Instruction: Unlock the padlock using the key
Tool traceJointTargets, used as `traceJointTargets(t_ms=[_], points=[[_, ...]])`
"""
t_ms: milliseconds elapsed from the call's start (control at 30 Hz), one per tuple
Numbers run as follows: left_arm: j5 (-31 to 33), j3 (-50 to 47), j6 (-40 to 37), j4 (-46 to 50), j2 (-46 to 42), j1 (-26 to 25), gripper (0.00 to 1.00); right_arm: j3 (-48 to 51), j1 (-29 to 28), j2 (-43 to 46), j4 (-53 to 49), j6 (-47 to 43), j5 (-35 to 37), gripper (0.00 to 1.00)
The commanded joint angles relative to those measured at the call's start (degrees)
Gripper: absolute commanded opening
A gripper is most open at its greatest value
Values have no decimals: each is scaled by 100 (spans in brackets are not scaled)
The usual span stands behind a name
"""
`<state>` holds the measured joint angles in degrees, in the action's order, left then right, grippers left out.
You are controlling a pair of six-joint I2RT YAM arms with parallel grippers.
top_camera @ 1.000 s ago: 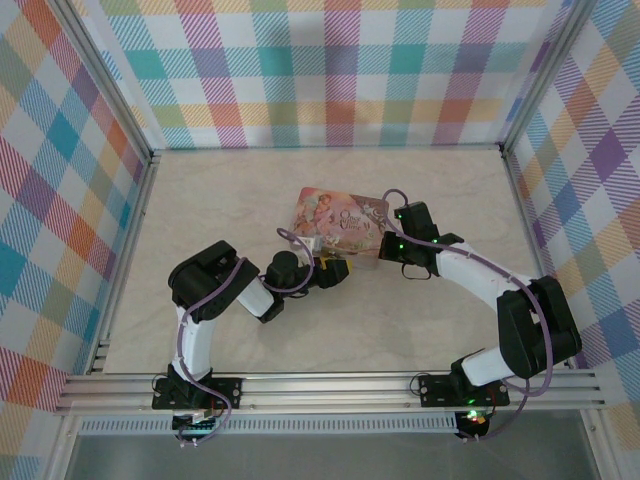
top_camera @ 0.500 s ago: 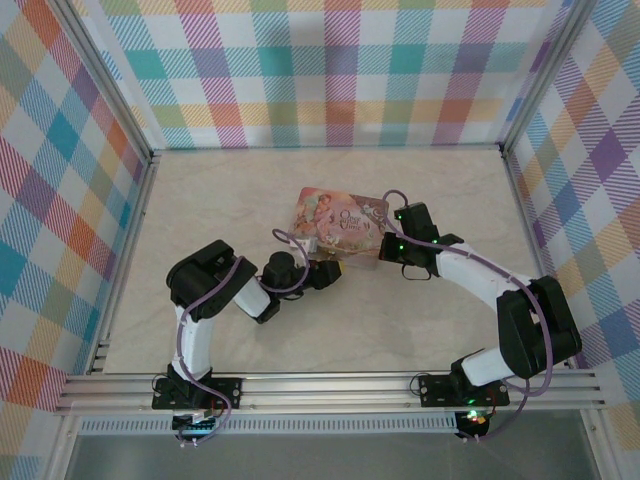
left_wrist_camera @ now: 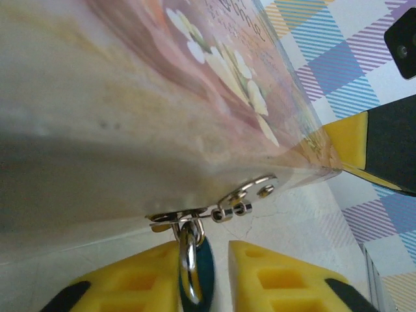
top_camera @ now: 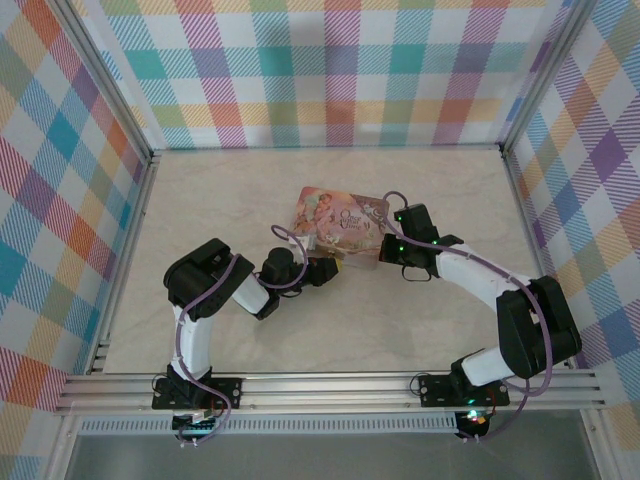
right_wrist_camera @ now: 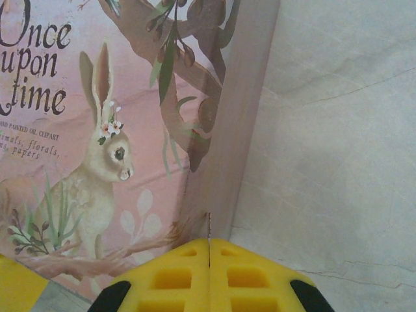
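Note:
A tiny teal padlock (left_wrist_camera: 203, 276) hangs by its thin metal shackle (left_wrist_camera: 187, 250) from the hasp (left_wrist_camera: 227, 205) on the near side of the pink illustrated tin (top_camera: 340, 222). My left gripper (top_camera: 328, 267) is at that edge. Its yellow fingers (left_wrist_camera: 130, 286) straddle the padlock, the left one touching it and the right one a small gap away, so the gripper is open. My right gripper (right_wrist_camera: 208, 242) is shut on the key (right_wrist_camera: 208, 226), whose thin toothed blade pokes out toward the tin's corner (right_wrist_camera: 224, 162). It stands at the tin's right end (top_camera: 384, 243).
The tin lies on a pale marble-patterned table (top_camera: 240, 200) walled by plaid panels (top_camera: 330, 70). The right gripper's yellow and black finger (left_wrist_camera: 374, 146) shows beyond the tin's far corner. An aluminium rail (top_camera: 330, 385) runs along the near edge.
My left gripper has edged slightly left and down at the tin's near side, closing in around the padlock. The right arm has barely shifted.

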<state>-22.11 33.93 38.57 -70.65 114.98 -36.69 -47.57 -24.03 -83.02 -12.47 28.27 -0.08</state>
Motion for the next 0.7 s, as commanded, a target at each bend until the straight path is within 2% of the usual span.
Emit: traceJointTargets(t_ms=[0, 67, 167, 667], points=[[-199, 129, -23, 415, -160, 83, 20, 56, -31, 91, 38, 29, -71, 0], [-255, 157, -58, 527, -190, 103, 19, 75, -31, 115, 40, -1, -71, 0], [-320, 181, -143, 816, -292, 117, 11, 94, -31, 170, 37, -32, -30, 0], [-506, 428, -462, 2921, -1068, 118, 7, 275, 267, 665, -296, -41, 312, 0]])
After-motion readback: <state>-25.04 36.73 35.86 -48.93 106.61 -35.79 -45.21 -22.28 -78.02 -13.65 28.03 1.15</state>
